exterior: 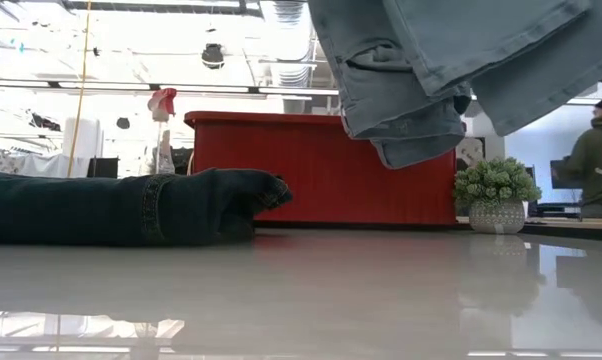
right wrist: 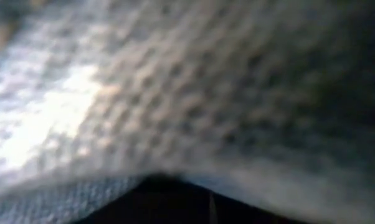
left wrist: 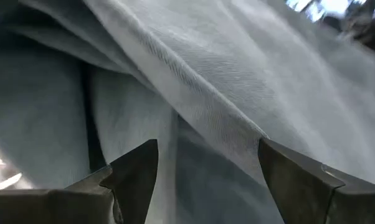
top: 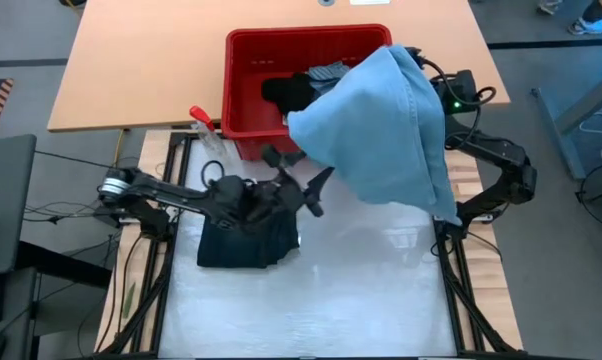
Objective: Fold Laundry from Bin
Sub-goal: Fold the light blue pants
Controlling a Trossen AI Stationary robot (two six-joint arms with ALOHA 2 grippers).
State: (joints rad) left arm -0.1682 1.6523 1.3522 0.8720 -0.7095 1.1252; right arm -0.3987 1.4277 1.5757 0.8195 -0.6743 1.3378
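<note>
Even overhead light in the high view, glare on the glossy table (exterior: 311, 290), ceiling lights blown out white behind, light blue denim jeans (right wrist: 175, 93) a grainy close blur, left wrist view soft, dim at its edges.

A robotics lab or workshop. Exposed ducts (exterior: 291, 40) run overhead at twelve o'clock. A person at a desk (exterior: 596, 150) sits at three o'clock, and cables (top: 71, 210) trail at nine o'clock.
</note>
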